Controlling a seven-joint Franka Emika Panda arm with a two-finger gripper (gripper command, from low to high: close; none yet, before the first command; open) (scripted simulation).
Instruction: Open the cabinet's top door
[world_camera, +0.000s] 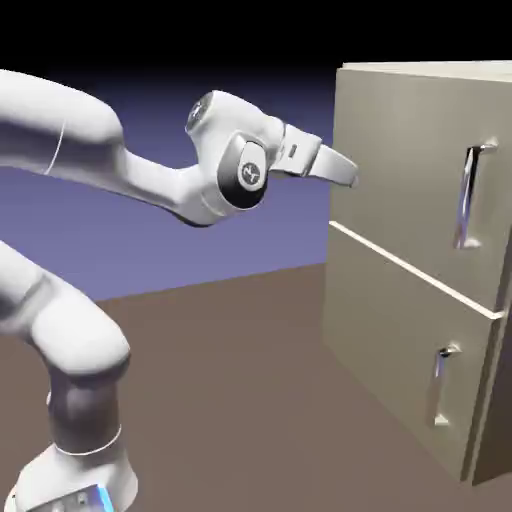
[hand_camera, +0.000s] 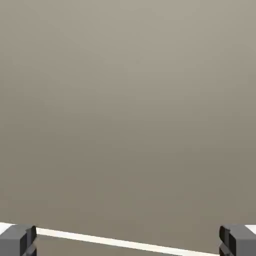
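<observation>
The beige cabinet (world_camera: 420, 270) stands at the right of the exterior view. Its top door (world_camera: 410, 170) is the larger upper panel, flush and closed, with a long vertical silver handle (world_camera: 470, 195) near its right side. My gripper (world_camera: 345, 172) points at the door's left part, close to its face and well left of the handle. In the hand view the door's beige surface (hand_camera: 128, 110) fills the picture. The two grey fingertips (hand_camera: 17, 240) sit at the bottom corners, far apart with nothing between them, so the gripper is open.
A pale seam (world_camera: 410, 270) divides the top door from the shorter lower panel (world_camera: 400, 370), which has a small silver handle (world_camera: 440, 385). That seam also shows as a light line (hand_camera: 125, 242) low in the hand view. Brown floor (world_camera: 230, 400) spreads before the cabinet.
</observation>
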